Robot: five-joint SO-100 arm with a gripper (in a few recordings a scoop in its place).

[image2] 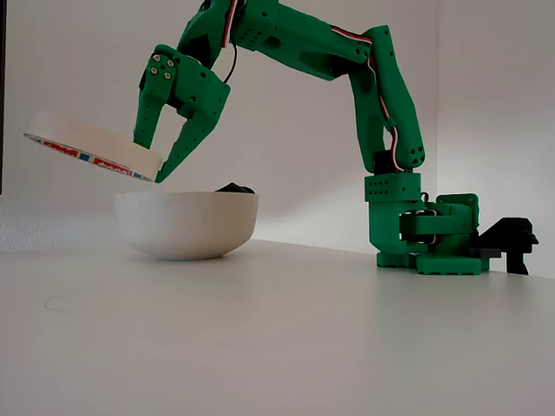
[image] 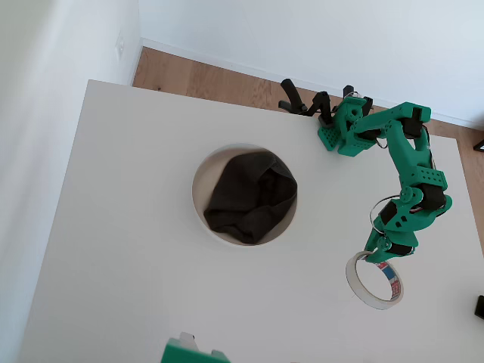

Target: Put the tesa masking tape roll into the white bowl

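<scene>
My gripper is clamped on the tape roll, held tilted in the air beside the white bowl; its red-and-blue core print is unreadable.

The SO-100 arm and its gripper are bright green with black motor parts and a red-and-white wire along the upper link. The tesa masking tape roll is cream-white, its inner core printed red and blue. The white bowl has a cream inner wall and holds a dark grey-black cloth; the table is white, the floor light brown wood.
</scene>
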